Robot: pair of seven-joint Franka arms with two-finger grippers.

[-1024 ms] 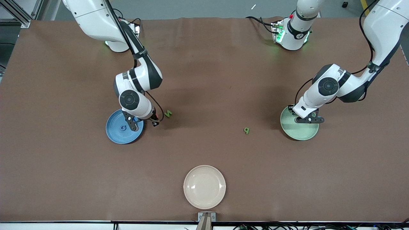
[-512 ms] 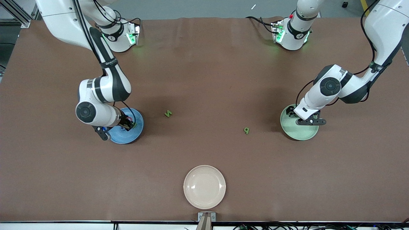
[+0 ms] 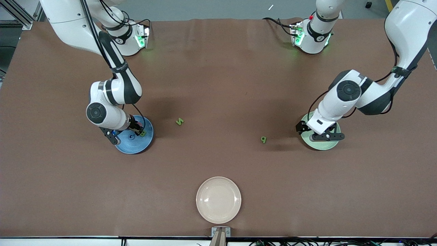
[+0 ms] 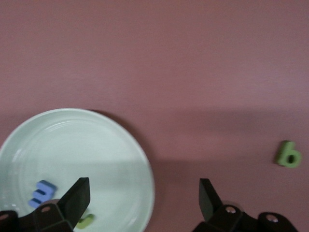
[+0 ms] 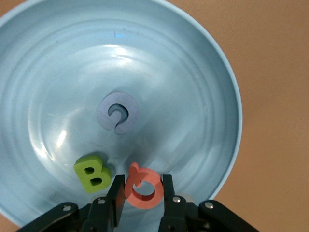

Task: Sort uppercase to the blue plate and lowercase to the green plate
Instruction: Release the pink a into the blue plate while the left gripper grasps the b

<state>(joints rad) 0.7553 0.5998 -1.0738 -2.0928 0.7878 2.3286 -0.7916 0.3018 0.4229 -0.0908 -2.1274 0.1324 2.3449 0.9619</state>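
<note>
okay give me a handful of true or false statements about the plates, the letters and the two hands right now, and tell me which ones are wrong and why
1. The right hand is shut on the red Q over the blue plate. True.
2. The green B lies on the bare table. False: it is in the blue plate, beside the blue G.
3. The left hand is open over the green plate. True.
4. The green plate holds no letters. False: a blue piece and a green piece lie in it.
5. The cream plate holds the green N. False: that letter lies on the table.
</note>
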